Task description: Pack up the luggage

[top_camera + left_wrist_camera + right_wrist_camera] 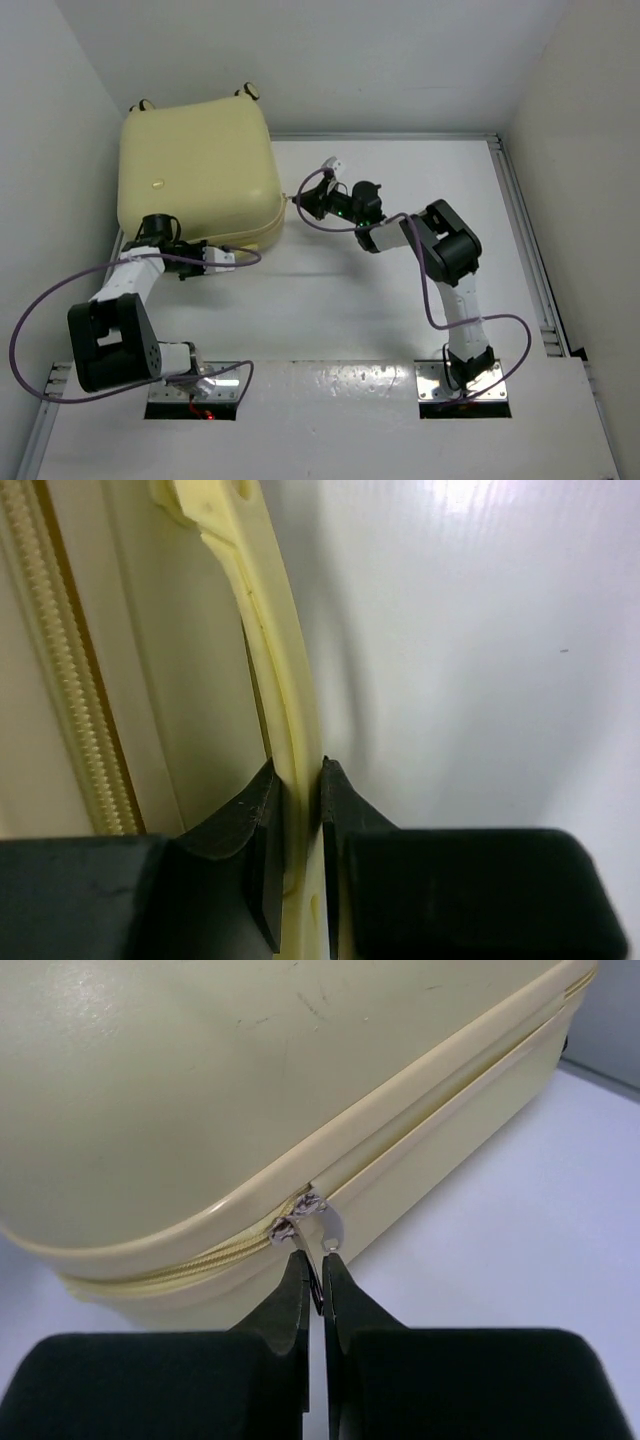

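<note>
The luggage [195, 165], a pale yellow hard-shell case, lies closed at the table's back left, and its shell [200, 1080] fills the right wrist view. My right gripper [303, 202] is at its right corner, shut [315, 1260] on the silver zipper pull [331, 1228] where the zip seam ends. My left gripper [230, 258] is at the case's near edge. In the left wrist view its jaws [297, 780] are closed around a pale yellow handle strip [285, 680] of the luggage, with the zip teeth [50, 660] running alongside.
Two small wheels [247, 91] stick out at the luggage's far edge by the back wall. A side wall stands close on the left. The white table [350, 320] extends to a metal rail [525, 230] on the right.
</note>
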You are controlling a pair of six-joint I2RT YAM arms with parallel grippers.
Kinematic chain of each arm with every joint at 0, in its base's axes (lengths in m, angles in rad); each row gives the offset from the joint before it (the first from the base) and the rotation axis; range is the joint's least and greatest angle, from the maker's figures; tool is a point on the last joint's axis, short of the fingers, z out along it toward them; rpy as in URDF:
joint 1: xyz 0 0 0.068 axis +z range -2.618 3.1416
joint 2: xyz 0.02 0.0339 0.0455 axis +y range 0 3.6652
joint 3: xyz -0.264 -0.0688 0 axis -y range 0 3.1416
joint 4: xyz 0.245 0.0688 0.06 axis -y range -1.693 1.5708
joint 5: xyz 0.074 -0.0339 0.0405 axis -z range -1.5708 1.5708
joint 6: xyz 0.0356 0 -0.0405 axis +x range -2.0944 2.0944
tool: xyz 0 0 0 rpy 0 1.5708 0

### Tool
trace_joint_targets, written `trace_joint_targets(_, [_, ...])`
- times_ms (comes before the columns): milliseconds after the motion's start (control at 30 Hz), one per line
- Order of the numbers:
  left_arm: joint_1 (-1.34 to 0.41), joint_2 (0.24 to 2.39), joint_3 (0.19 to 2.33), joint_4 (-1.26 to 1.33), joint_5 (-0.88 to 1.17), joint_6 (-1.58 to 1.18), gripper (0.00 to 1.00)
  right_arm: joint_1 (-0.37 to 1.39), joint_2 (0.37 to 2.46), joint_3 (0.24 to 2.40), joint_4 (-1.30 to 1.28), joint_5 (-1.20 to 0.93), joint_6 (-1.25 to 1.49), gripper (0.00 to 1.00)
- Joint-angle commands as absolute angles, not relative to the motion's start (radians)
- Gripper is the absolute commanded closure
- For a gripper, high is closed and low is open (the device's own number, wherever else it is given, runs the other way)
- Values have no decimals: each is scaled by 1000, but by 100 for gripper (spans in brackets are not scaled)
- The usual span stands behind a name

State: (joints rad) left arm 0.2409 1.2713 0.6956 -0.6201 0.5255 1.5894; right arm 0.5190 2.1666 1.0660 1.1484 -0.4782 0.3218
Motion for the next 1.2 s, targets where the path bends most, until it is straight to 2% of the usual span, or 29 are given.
trace_joint_targets(0, [270, 1316, 739, -698, 502, 1723, 100, 396, 2254, 1260, 1195, -199, 282, 100])
trace_joint_targets(233, [163, 1336, 842, -657, 618, 1543, 100, 387, 2281, 1298, 1181, -202, 259, 100])
trace_joint_targets(333, [97, 1325, 914, -641, 676, 1396, 71, 377, 2229, 1220, 1181, -206, 233, 100])
trace_joint_targets(367, [80, 1316, 939, -631, 693, 1356, 54, 371, 2182, 1204, 1180, -207, 215, 96])
trace_joint_targets(400, [62, 1316, 965, -615, 704, 1312, 45, 370, 2166, 1189, 1180, -213, 204, 90])
trace_joint_targets(433, [14, 1306, 1021, -601, 695, 1214, 40, 364, 2146, 1136, 1167, -216, 190, 75])
trace_joint_targets(467, [-12, 1296, 1052, -589, 681, 1168, 35, 361, 2082, 1120, 1163, -222, 183, 64])
trace_joint_targets(533, [-46, 1284, 1109, -562, 672, 1073, 31, 364, 2031, 1057, 1108, -224, 158, 48])
trace_joint_targets(567, [-73, 1275, 1159, -561, 642, 1053, 27, 362, 1960, 1043, 1089, -225, 146, 36])
trace_joint_targets(667, [-95, 1240, 1257, -540, 632, 974, 20, 364, 1841, 970, 1002, -233, 103, 23])
trace_joint_targets(700, [-95, 1230, 1279, -523, 618, 945, 7, 364, 1816, 947, 967, -229, 75, 21])
trace_joint_targets(733, [-107, 1220, 1302, -508, 601, 902, 0, 365, 1768, 928, 928, -218, 71, 19])
trace_joint_targets(800, [-121, 1229, 1394, -480, 520, 709, 0, 364, 1688, 907, 821, -193, 51, 14])
trace_joint_targets(867, [-121, 1300, 1483, -523, 465, 542, 0, 344, 1591, 948, 581, -187, 43, 8])
trace_joint_targets(900, [-121, 1336, 1584, -564, 410, 510, 0, 335, 1550, 969, 507, -189, 54, 2])
trace_joint_targets(933, [-121, 1409, 1620, -640, 397, 449, 0, 303, 1539, 1062, 259, -190, 75, 0])
trace_joint_targets(1000, [-59, 1463, 1687, -676, 390, 349, 0, 276, 1519, 1124, 104, -193, 93, 0])
trace_joint_targets(1033, [-28, 1477, 1687, -686, 423, 318, 0, 265, 1511, 1168, -60, -193, 121, 0])
trace_joint_targets(1167, [34, 1477, 1635, -598, 440, 215, 0, 203, 1422, 1170, -146, -150, 124, 0])
